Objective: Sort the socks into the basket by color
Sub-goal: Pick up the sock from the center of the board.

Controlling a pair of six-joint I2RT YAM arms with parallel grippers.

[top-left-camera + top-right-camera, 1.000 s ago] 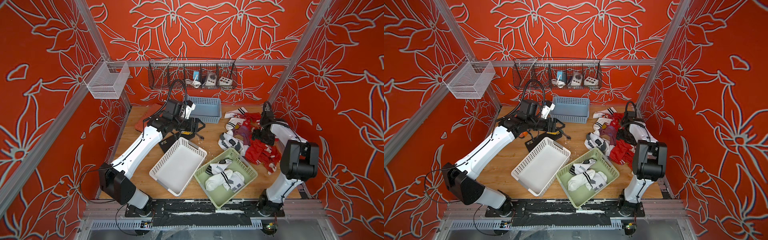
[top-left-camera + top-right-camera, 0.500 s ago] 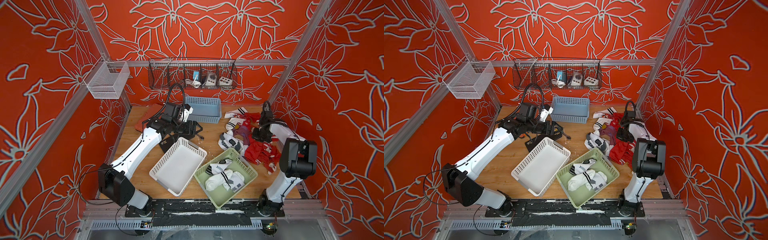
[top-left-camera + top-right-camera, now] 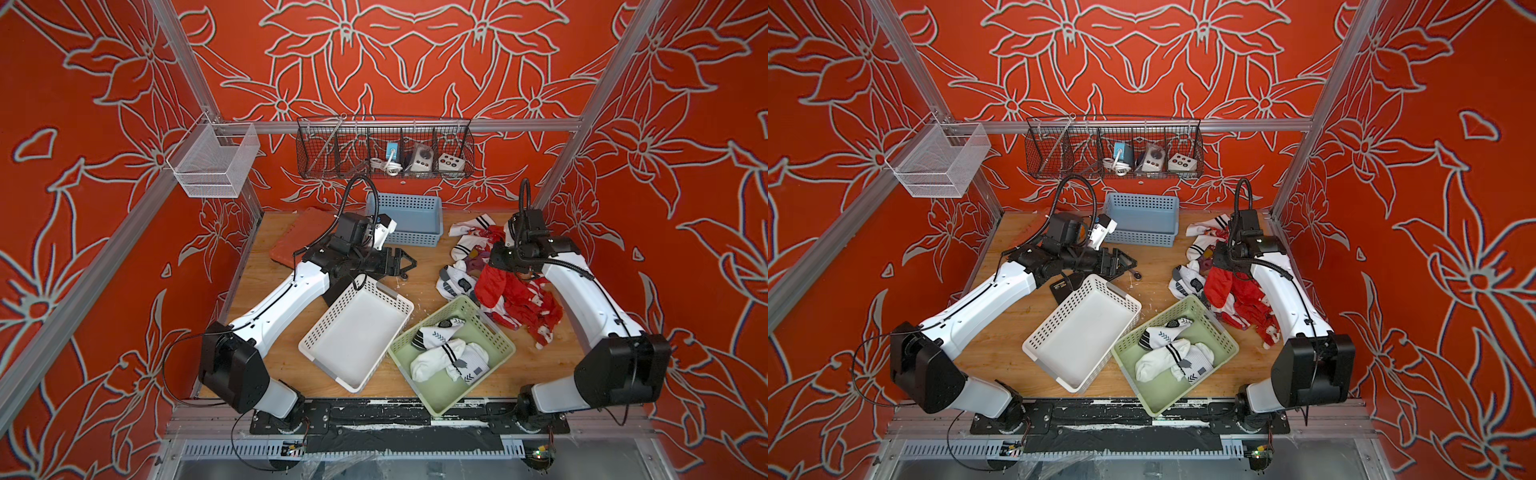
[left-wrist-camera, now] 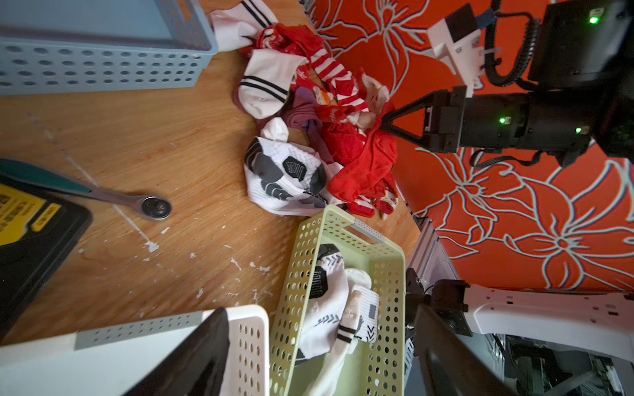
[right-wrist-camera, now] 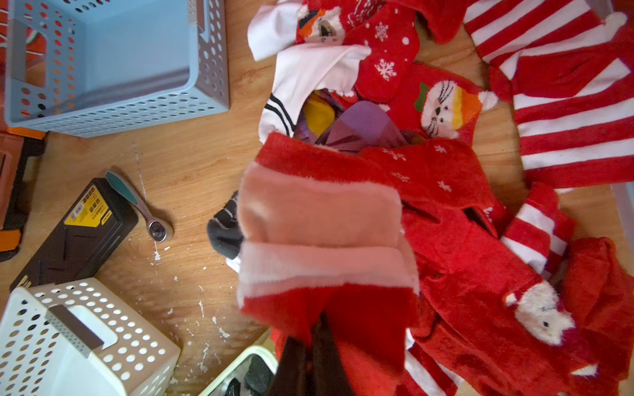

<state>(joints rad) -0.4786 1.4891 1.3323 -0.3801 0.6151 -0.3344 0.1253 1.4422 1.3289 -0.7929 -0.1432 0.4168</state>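
**Currently: right gripper point(image 4: 383, 120) clamped on a red sock point(image 5: 326, 236), left gripper point(image 3: 409, 266) wide**

1. Right gripper — the fingers are pinched together on the red sock, which has a pale cuff. The sock hangs from the fingertips above the sock pile point(image 3: 521, 301) at the right side of the table point(image 3: 424, 257). Whether its lower end is clear of the pile cannot be told.

2. Left gripper — the fingers are spread wide with nothing between them. It hovers over the table between the blue basket point(image 3: 415, 239) and the white basket point(image 3: 320, 332).

3. Sock pile: red striped and snowman socks lie heaped together. A purple sock point(image 5: 363, 127) is partly buried among them. The loose white socks point(image 4: 284, 175), marked grey and black, lie at the pile's edge nearest the green basket point(image 3: 500, 336).

4. Green basket: it holds white socks point(image 3: 446, 353) and stands just beside both the pile and the white basket.

5. Other items: a ratchet wrench point(image 4: 151, 205) and a black case point(image 4: 41, 240) lie on the table near the white basket.
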